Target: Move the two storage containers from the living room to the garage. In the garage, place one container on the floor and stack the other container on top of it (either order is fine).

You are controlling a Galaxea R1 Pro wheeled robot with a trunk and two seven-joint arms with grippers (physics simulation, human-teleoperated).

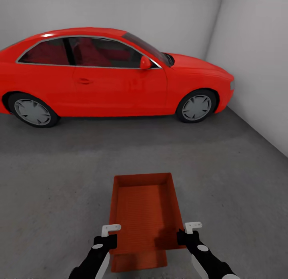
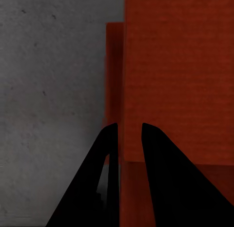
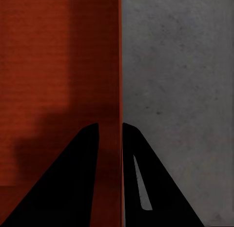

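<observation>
Rust-red plastic sits nearest to us: we hold one storage container [image 1: 143, 213] between our two arms, and below its near end a second rust-red surface [image 1: 138, 261] pokes out, which we take to be the other container, already down on the concrete.

Our left gripper [image 1: 107, 238] has its two dark fingers [image 2: 109, 154] straddling the left side wall [image 2: 122, 90], one inside the bin and one outside. They look pressed onto the wall, pinching it. Our right gripper [image 1: 189, 235] does the same on the opposite wall [image 3: 120, 66], a finger [image 3: 90, 154] on each face of the thin red edge. Gripping both long walls near the close end keeps the bin level and stops it twisting as it comes down, which is presumably why we hold it so evenly.

The held bin seems to hang over the lower one, pushed somewhat forward of it, so the two are not yet lined up. Whether they are already touching we cannot tell. Our judgement is that the stacking step is under way and the upper bin wants drawing back before release.

Beyond the bins lies the grey floor [image 1: 224, 167] of the garage. Farthest off, a red car [image 1: 112, 75] stands side-on against the white walls [image 1: 256, 51], well apart from our work.
</observation>
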